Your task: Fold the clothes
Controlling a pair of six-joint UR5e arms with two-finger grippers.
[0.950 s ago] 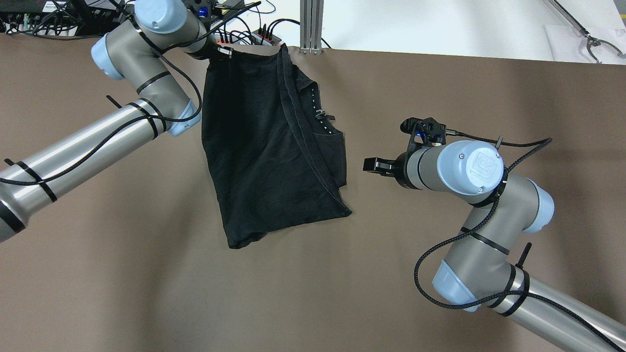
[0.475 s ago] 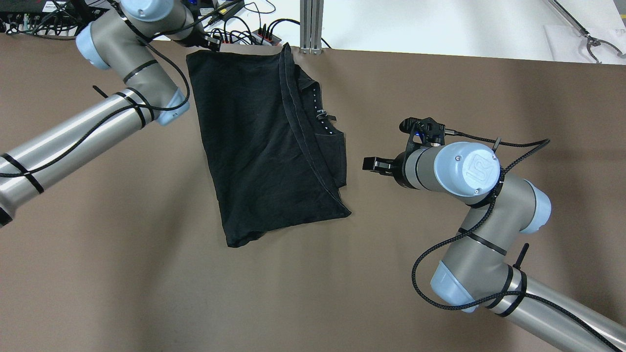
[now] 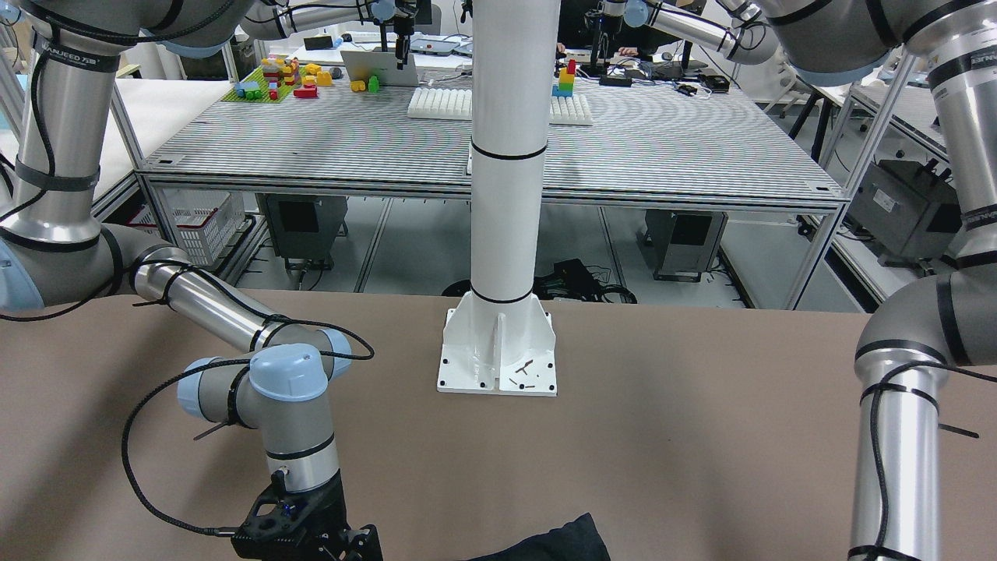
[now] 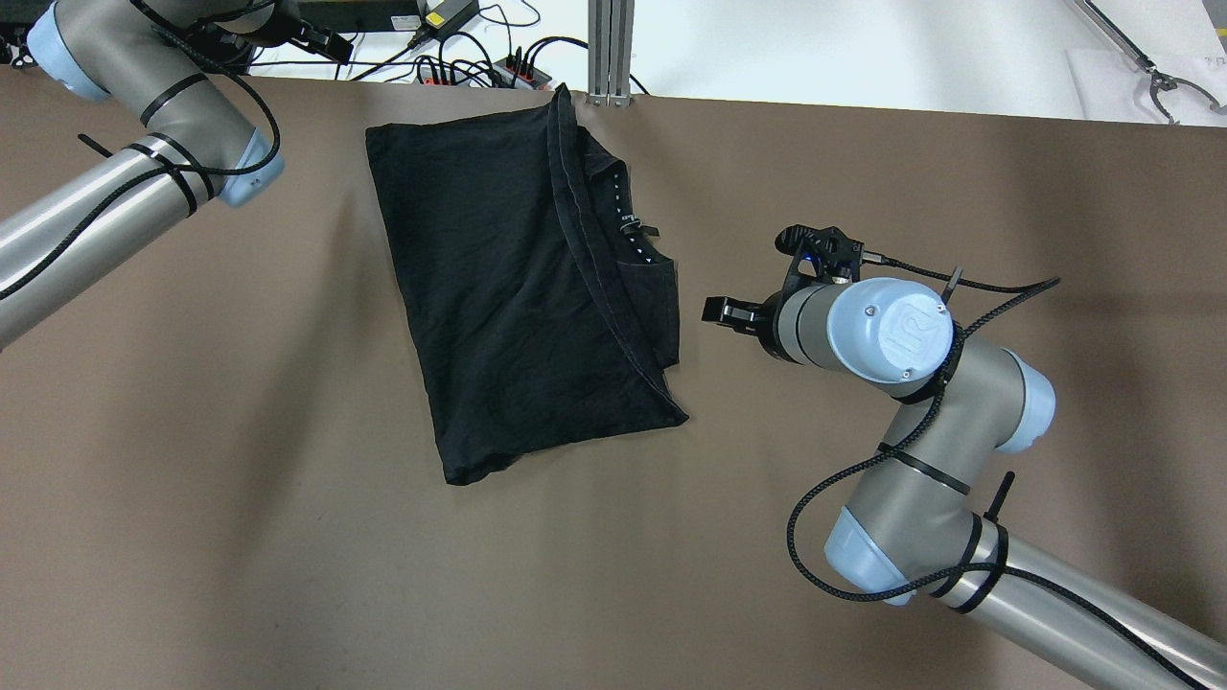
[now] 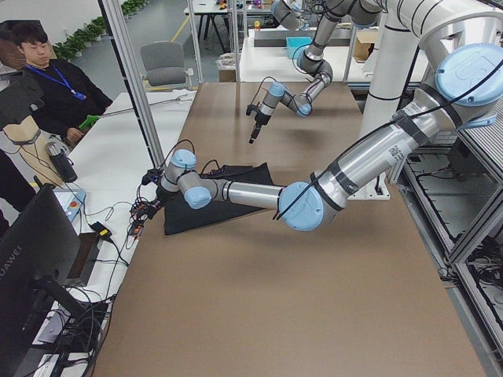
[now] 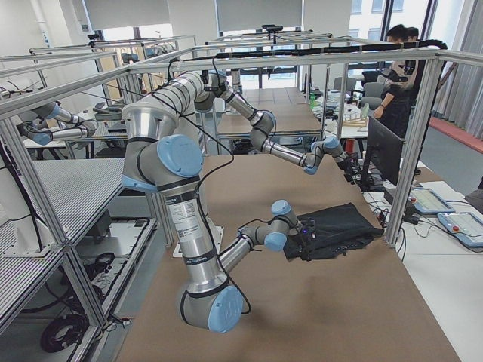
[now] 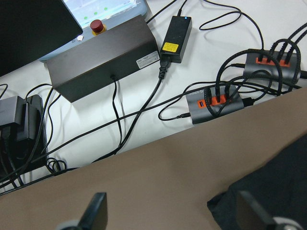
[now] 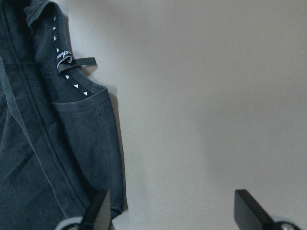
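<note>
surface: brown table point(image 4: 288, 575) | on it: folded black garment point(image 4: 498, 287) | white post base point(image 3: 497, 354)

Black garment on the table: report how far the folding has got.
Done: the black garment lies on the table with one side folded over, a hem running diagonally across it. In hand: nothing; the left tool and right tool are both open and empty, off the cloth. Left: probably further folds to make it compact.
</note>
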